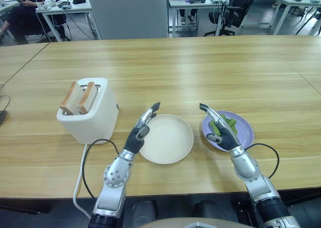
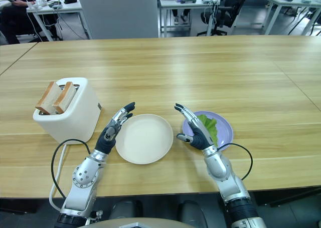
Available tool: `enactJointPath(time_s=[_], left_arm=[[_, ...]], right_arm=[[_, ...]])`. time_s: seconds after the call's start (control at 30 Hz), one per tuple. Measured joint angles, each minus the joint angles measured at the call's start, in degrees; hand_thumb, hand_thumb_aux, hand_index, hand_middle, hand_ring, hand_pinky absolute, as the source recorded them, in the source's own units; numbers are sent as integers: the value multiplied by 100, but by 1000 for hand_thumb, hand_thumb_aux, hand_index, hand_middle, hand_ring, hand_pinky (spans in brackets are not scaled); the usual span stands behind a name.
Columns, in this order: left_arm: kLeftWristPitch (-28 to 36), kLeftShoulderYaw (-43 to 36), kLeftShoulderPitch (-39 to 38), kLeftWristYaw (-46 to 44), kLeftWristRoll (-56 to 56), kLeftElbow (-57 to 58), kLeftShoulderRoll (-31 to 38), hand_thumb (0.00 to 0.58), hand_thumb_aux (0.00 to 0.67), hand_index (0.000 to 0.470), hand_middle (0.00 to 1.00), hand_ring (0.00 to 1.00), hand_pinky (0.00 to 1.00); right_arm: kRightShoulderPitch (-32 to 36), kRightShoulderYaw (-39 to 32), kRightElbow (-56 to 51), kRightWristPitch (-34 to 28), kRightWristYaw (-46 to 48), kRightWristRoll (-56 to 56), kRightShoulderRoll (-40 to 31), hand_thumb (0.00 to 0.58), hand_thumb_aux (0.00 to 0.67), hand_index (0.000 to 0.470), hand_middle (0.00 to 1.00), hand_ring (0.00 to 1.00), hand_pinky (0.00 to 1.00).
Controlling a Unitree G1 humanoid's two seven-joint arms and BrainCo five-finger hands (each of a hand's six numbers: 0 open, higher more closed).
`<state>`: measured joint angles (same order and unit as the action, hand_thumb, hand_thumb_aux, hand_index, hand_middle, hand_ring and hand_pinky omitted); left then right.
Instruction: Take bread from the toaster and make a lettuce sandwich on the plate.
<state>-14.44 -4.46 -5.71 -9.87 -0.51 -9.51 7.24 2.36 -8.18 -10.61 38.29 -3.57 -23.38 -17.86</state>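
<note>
No text, label, number or sign can be read anywhere in these views. The toaster (image 1: 89, 119) has a small dark mark on its white side, but it is too small to make out.

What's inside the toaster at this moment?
Two slices of bread stand side by side in the slots of the white toaster, their tops sticking out and leaning a little. Their lower parts are hidden inside the toaster's body.
</note>
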Motion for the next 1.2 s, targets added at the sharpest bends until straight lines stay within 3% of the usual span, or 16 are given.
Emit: enactJointPath(time_s=[0.47,0.57,0.67,0.87,1.07,1.2], left_arm=[[790,479,203,-14,764,-823,-33,0,0,0,0,0,0],[1020,893,609,-89,902,-1517,548,0,0,0,0,0,0],[1417,1452,1238,-21,256,-1823,1556,0,0,0,0,0,0],[2411,1957,2318,-192,-1234,-640,4088,0,0,0,0,0,0],[2704,733,2561,-437,-3214,1459,5527,0,0,0,0,0,0],[2800,38,2784,-637,-3916,2393,5584,0,0,0,0,0,0]], right_arm=[[-37,-1,118,56,22,167,34,0,0,0,0,0,0],[-41,-5,123,55,22,165,72,0,0,0,0,0,0],[-57,-4,159,55,22,164,78,0,0,0,0,0,0],[-138,-1,265,49,21,164,80,0,0,0,0,0,0],[-156,-9,305,26,23,153,101,0,0,0,0,0,0],[-163,-12,326,16,27,139,102,0,0,0,0,0,0]])
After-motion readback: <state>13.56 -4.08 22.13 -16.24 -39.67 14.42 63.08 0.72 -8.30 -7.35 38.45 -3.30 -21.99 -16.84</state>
